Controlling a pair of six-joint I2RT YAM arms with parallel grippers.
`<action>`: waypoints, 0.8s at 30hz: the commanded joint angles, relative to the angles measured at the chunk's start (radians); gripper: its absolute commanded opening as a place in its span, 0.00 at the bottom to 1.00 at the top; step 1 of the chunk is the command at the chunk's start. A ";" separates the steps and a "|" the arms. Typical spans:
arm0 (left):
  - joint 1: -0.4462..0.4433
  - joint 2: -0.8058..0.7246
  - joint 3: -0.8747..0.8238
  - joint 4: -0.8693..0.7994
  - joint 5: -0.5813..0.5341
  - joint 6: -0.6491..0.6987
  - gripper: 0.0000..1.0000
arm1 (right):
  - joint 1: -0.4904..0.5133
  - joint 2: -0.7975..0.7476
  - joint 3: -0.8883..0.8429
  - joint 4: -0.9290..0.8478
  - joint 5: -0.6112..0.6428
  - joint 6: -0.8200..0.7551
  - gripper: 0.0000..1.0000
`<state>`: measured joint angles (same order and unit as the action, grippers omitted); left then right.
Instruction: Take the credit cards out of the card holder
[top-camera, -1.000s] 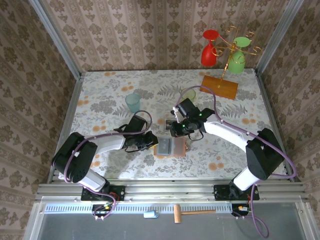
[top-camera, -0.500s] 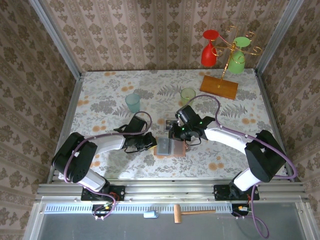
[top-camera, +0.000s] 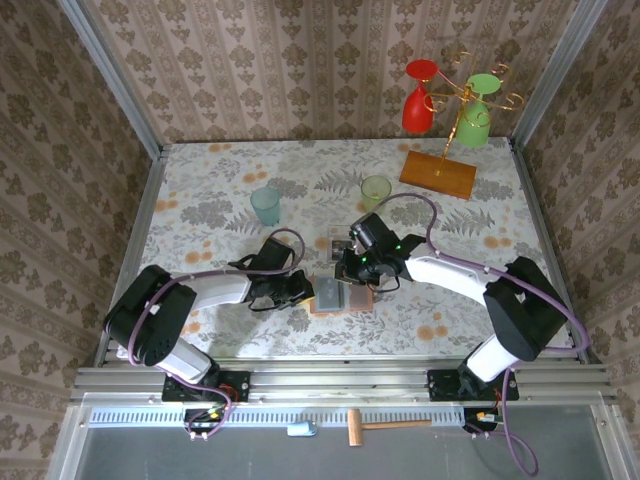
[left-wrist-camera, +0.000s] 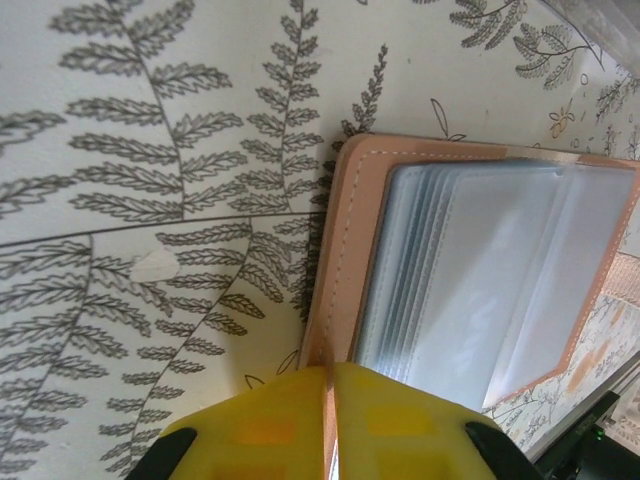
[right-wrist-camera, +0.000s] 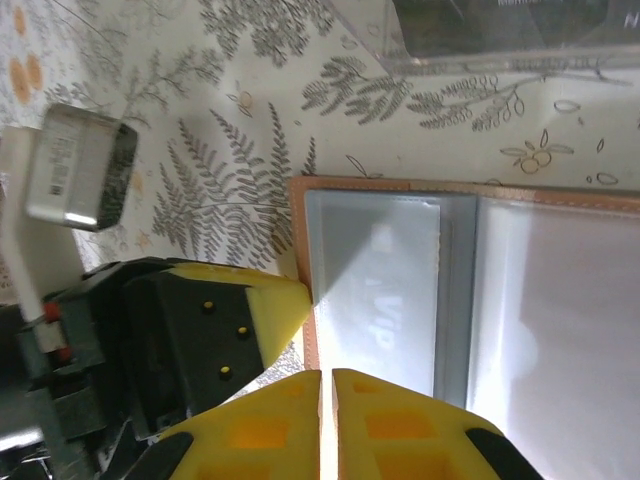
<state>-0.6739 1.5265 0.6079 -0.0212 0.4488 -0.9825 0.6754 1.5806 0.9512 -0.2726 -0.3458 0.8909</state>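
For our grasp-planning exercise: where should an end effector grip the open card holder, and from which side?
Pinch the card holder by its stitched pink border, coming from the outer left side. It lies open and flat, so that thin rim beyond the clear pockets is probably the graspable lip.

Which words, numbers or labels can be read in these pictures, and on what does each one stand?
"VIP": pale letters, seen turned around, on a credit card behind a clear pocket of the open card holder.
Label on the small grey box to the left of the holder: fine print, too small to read.
No other writing can be read.
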 joint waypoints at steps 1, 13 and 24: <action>-0.004 -0.018 -0.016 0.001 0.001 -0.010 0.11 | 0.013 0.032 0.012 -0.030 -0.028 0.028 0.11; 0.002 -0.023 -0.017 -0.009 -0.028 0.000 0.11 | 0.017 0.134 0.053 -0.047 -0.094 -0.008 0.21; 0.008 -0.023 -0.020 -0.008 -0.029 0.001 0.11 | 0.023 0.192 0.083 -0.052 -0.116 -0.021 0.29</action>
<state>-0.6727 1.5246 0.6018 -0.0139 0.4408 -0.9836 0.6914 1.7424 1.0042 -0.2951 -0.4355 0.8890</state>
